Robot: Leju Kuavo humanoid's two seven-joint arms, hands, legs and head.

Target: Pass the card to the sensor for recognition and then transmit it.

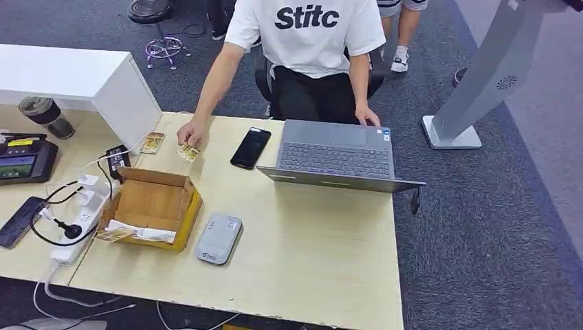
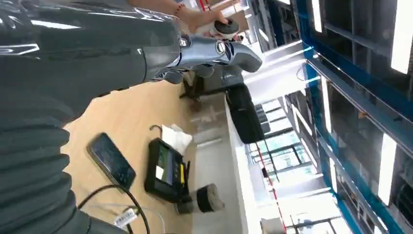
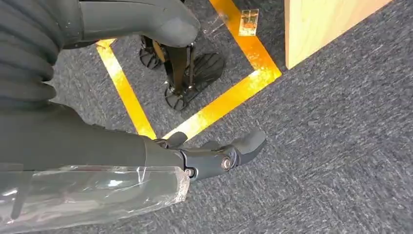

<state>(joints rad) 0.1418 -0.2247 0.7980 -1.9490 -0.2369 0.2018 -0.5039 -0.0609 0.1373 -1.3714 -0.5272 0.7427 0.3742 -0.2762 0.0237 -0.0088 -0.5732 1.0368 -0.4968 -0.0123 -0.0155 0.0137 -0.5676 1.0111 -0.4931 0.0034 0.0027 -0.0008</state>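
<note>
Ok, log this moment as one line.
left hand: open | right hand: open, over carpet | card: under person's hand | sensor: untouched

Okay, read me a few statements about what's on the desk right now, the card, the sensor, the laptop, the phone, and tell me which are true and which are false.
1. The person's hand rests on a card on the table. True.
2. The laptop is closed. False: it stands open, keyboard showing.
3. The grey card sensor lies beside the cardboard box. True.
4. The black phone lies inside the cardboard box. False: it lies on the table between the card and the laptop.
5. The right hand holds a card. False: it hangs over the carpet, holding nothing.
</note>
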